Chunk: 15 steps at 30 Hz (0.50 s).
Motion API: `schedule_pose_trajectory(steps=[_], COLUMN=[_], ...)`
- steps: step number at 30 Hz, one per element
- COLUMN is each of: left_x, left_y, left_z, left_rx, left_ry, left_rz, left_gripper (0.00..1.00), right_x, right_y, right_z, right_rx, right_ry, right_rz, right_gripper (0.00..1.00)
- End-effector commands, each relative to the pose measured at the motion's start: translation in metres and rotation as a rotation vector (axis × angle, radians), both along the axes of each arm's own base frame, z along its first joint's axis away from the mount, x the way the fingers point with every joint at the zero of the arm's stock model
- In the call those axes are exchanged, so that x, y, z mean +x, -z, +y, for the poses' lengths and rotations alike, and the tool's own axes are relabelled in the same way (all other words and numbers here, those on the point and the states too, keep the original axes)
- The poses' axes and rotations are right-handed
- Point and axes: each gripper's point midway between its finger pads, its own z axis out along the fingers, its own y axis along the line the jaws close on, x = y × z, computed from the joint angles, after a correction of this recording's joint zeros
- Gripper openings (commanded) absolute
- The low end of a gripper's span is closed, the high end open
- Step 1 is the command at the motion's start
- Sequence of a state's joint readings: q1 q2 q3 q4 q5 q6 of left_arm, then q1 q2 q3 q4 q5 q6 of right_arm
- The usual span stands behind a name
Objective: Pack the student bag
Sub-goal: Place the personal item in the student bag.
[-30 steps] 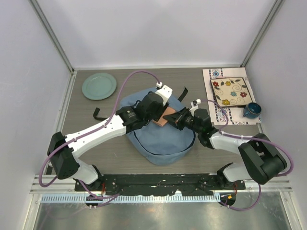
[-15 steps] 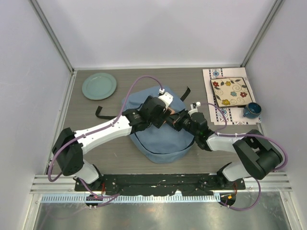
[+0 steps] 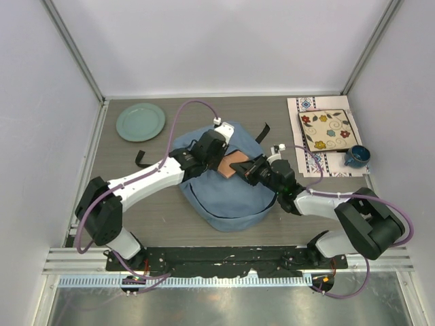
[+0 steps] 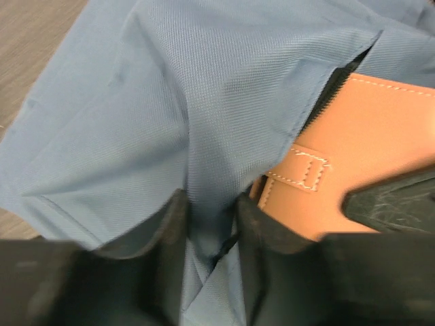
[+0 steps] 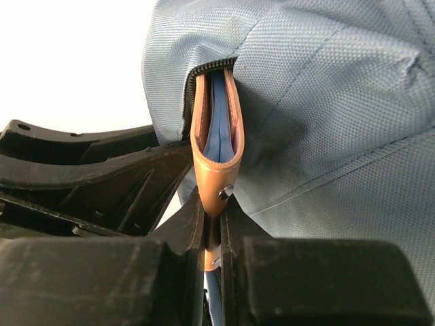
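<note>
Right tool (image 5: 213, 204) clamped on a tan leather wallet (image 5: 214, 178), held edge-on, far end tucked under the bag (image 3: 228, 200) zipper edge. Left tool (image 4: 211, 224) pinching a fold of bag fabric just beside that opening, left of wallet. Bag sits mid-tabletop (image 3: 272, 115) between both arms, rounded end toward the bases. Green plate (image 3: 141, 121) far-left of bag, well apart. Patterned mat (image 3: 302, 103) with floral tile (image 3: 326, 130) and blue mug (image 3: 355, 156) right of bag. Black strap (image 3: 139, 159) sticks out at bag's left side.
</note>
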<state>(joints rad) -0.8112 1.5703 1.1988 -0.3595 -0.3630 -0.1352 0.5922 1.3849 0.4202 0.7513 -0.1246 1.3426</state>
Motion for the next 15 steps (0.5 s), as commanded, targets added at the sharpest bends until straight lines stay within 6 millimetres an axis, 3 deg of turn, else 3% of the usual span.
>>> schedule_pose_trajectory(steps=[1, 3, 6, 14, 15], left_x=[0.006, 0.005, 0.001, -0.022, -0.027], left_y=[-0.015, -0.018, -0.021, -0.043, -0.045], left_z=[-0.013, -0.014, -0.013, -0.02, -0.024], left_rx=[-0.094, -0.113, -0.154, -0.275, -0.297], left_ry=[0.009, 0.008, 0.016, 0.081, 0.104], left_rz=[-0.04, -0.042, -0.025, 0.03, 0.046], left_gripper=[0.28, 0.13, 0.0, 0.0, 0.0], right_x=[0.013, 0.014, 0.015, 0.024, 0.027], right_y=[-0.026, -0.026, -0.027, -0.014, -0.02], right_z=[-0.005, -0.006, -0.005, 0.008, 0.005], right_rx=[0.032, 0.033, 0.05, 0.172, 0.205], right_ry=[0.059, 0.065, 0.066, 0.05, 0.065], right_rz=[-0.091, -0.09, -0.088, 0.016, 0.004], right_gripper=[0.01, 0.01, 0.01, 0.01, 0.01])
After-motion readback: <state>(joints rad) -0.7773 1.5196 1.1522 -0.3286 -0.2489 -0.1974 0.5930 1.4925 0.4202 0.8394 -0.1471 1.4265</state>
